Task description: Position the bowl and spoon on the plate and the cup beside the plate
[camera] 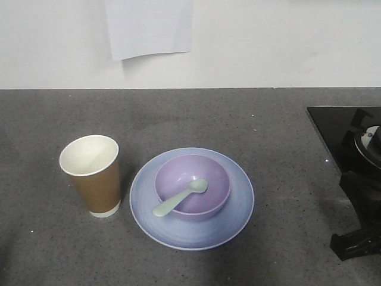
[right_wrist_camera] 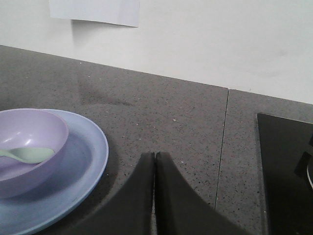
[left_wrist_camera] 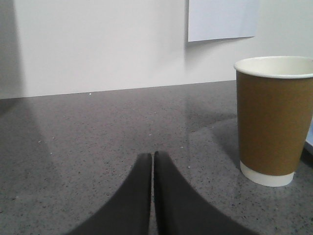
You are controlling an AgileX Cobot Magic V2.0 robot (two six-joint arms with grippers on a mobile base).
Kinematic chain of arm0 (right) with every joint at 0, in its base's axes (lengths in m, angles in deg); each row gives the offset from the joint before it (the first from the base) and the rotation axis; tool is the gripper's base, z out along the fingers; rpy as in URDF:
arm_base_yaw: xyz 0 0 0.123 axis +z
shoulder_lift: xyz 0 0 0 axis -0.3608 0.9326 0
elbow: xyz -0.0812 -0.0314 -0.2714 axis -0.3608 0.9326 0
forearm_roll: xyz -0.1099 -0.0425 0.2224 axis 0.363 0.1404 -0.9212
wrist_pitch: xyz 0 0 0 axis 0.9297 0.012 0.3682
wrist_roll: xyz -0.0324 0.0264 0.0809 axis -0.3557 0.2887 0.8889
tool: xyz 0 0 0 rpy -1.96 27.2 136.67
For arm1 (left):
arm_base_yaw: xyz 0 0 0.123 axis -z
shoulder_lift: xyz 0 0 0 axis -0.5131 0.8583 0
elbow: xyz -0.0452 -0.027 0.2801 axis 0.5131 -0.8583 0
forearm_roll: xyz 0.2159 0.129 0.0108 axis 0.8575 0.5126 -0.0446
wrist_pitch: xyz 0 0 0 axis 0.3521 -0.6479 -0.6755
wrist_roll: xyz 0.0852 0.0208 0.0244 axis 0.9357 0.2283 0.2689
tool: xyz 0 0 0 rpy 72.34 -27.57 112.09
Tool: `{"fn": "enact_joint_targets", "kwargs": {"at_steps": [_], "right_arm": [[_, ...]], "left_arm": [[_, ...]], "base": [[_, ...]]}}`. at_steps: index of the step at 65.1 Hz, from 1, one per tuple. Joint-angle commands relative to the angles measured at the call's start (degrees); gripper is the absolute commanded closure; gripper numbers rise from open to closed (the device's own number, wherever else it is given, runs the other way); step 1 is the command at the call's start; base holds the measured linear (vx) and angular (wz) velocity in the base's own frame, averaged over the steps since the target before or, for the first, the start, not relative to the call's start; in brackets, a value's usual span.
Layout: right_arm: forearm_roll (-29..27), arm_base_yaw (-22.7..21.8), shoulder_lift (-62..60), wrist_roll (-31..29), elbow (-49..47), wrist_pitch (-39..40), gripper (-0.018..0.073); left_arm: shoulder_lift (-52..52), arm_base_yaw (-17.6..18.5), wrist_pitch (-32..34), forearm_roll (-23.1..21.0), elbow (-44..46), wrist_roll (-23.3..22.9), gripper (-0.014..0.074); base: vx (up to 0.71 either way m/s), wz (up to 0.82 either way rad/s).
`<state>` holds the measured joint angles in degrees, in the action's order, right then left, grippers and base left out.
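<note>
Nearest the camera in the front view, the plate lies flat on the grey countertop. The bowl sits upright at the plate's middle, and the spoon rests in it, scoop down inside, handle leaning over the bowl's near-left rim. The cup stands upright just left of the plate, apart from it. The left gripper hovers left of the cup, fingers pressed together, holding nothing; the right gripper, right of the plate, likewise. Beyond the plate hangs a paper sheet on the wall.

Open counter behind cup and plate; black cooktop at right.
</note>
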<state>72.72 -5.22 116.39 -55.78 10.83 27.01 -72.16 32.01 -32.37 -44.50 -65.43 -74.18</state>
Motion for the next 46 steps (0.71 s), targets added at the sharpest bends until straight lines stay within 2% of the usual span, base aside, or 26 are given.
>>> {"fn": "enact_joint_targets", "kwargs": {"at_steps": [1, 9, 18, 26, 32, 36, 46], "right_arm": [[0.06, -0.21, 0.02, -0.42, -0.48, 4.93, 0.0561], [-0.67, -0.26, -2.04, -0.56, 3.86, 7.26, 0.0561], [-9.07, -0.33, -7.95, -0.7, 10.44, 11.93, 0.0561], [-11.48, -3.77, -14.45, -1.84, 16.03, 12.73, 0.0561], [-10.97, -8.6, -20.04, -1.28, 18.81, 12.42, 0.0561], [-8.72, -11.68, -23.9, -0.03, 19.61, 11.69, 0.0561], [-3.44, -15.23, -31.59, 0.69, 19.61, 4.47, 0.0561]], "left_arm": [[-1.01, 0.0, 4.0, -0.25, -1.64, -0.55, 0.0602], [-1.01, 0.0, 4.0, -0.25, -1.64, -0.55, 0.0602], [-1.01, 0.0, 4.0, -0.25, -1.64, -0.55, 0.0602], [-1.01, 0.0, 4.0, -0.25, -1.64, -0.55, 0.0602], [-1.01, 0.0, 4.0, -0.25, -1.64, -0.55, 0.0602], [-1.01, 0.0, 4.0, -0.25, -1.64, -0.55, 0.0602], [-1.01, 0.0, 4.0, -0.25, -1.64, -0.55, 0.0602]], "base": [[0.0, 0.0], [0.0, 0.0], [0.0, 0.0], [0.0, 0.0], [0.0, 0.0], [0.0, 0.0], [0.0, 0.0]]}}
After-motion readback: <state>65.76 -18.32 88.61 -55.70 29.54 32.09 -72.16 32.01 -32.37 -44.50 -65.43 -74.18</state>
